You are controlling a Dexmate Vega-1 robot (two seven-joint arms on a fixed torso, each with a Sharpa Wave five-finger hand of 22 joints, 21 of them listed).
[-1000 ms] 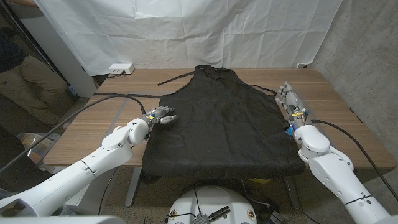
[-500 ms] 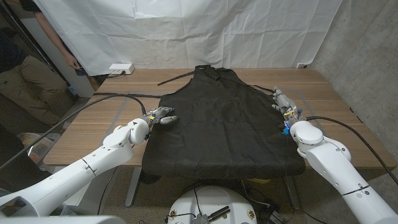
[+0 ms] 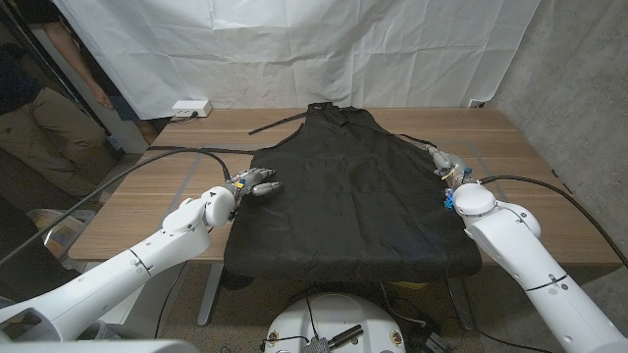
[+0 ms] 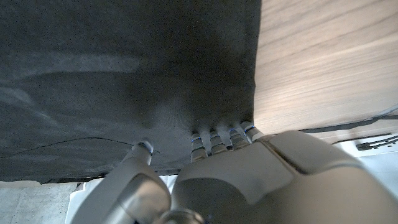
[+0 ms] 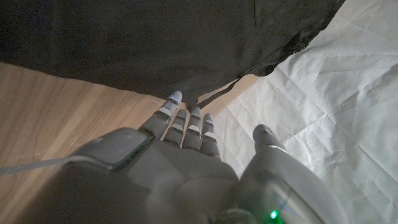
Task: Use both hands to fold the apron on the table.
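Behind, a white sheet [image 3: 294,49] backs the wooden table [image 3: 147,196].

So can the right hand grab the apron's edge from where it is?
Probably yes. The right hand hovers above the table right beside the apron edge, fingers apart and holding nothing, with only bare wood between them in the right wrist view.

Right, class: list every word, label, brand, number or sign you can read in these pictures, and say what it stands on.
None can be read.
The black apron shows no print.
The wooden table carries no label.
The white box at the table's far edge is too small to tell.
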